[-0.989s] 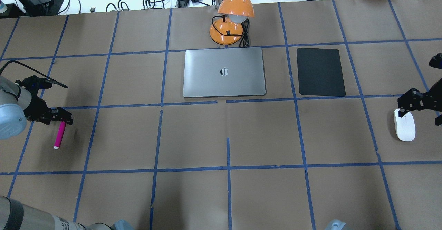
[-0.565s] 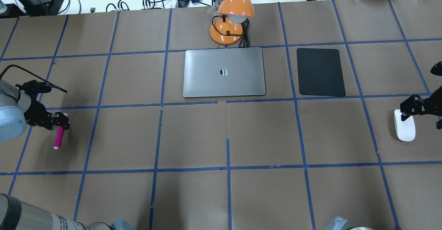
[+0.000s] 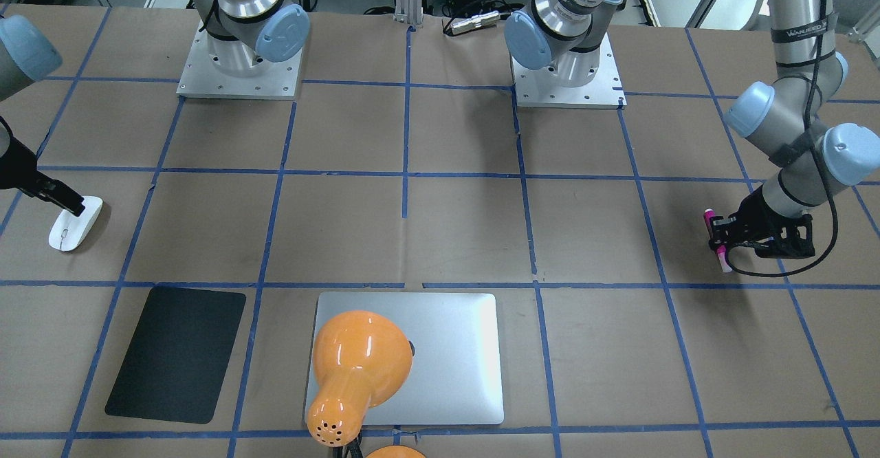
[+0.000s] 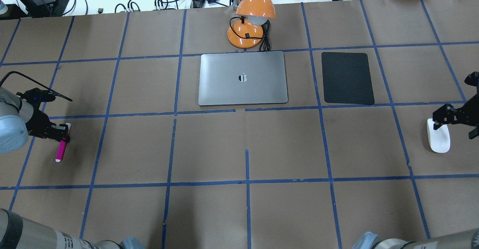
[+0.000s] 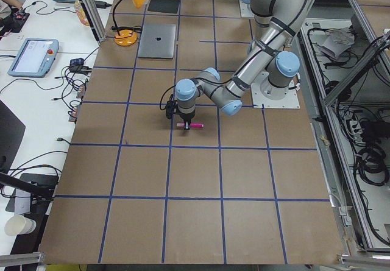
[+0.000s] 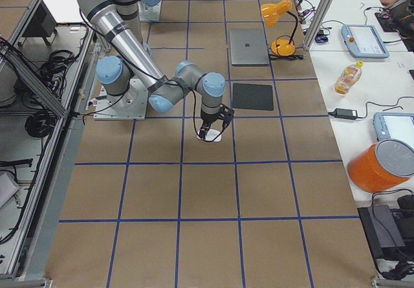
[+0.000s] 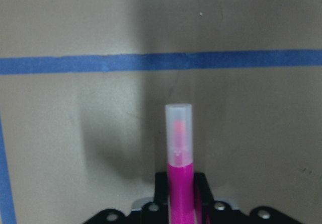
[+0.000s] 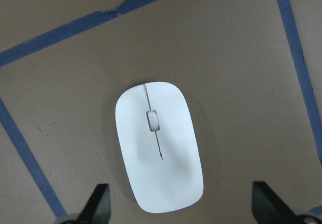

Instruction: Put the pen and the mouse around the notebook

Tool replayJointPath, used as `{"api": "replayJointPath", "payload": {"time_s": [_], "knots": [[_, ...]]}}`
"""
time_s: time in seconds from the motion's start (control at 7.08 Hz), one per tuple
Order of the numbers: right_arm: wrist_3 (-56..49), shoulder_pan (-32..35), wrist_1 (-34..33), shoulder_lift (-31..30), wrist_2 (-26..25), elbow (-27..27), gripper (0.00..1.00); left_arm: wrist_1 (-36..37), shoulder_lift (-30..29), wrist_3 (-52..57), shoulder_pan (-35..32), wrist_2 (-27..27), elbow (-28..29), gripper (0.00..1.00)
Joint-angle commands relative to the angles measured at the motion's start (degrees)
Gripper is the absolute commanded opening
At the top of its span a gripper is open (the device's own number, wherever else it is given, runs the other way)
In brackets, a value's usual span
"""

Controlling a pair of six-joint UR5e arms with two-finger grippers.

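Observation:
The magenta pen [image 4: 60, 150] lies on the brown table at the far left, and my left gripper [image 4: 63, 132] is shut on its upper part. In the left wrist view the pen [image 7: 179, 183] runs out from between the fingers, pale cap end forward. At the far right the white mouse [image 4: 438, 138] rests on the table. My right gripper [image 4: 454, 128] is open and low over its far end. The right wrist view shows the mouse [image 8: 157, 153] between widely spread fingertips [image 8: 98, 204]. The silver notebook [image 4: 243, 79] lies closed at the centre back.
An orange desk lamp [image 4: 250, 21] stands just behind the notebook and overhangs it in the front-facing view. A black mat [image 4: 347, 77] lies to the notebook's right. Blue tape lines grid the table. Cables and gear lie beyond the far edge.
My left gripper dropped onto the pen and shut on it, and the pen's free end shifted slightly left. My right gripper came lower over the mouse.

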Motion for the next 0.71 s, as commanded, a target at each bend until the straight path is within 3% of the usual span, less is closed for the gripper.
{"api": "replayJointPath", "payload": {"time_s": [0.0, 0.28, 0.57], "knots": [[-0.2, 0.0, -0.4, 0.8, 0.3, 0.0, 1.00, -8.4, 3.6, -5.0, -0.9, 0.4, 0.4, 0.00], [-0.5, 0.7, -7.2, 4.3, 0.2, 0.0, 1.00, -14.7, 9.0, -18.9, -4.9, 0.3, 0.2, 0.00], [-0.5, 1.2, -7.6, 5.0, 0.4, 0.0, 1.00, -22.8, 15.6, -36.4, -13.1, -0.6, 0.1, 0.00]]}}
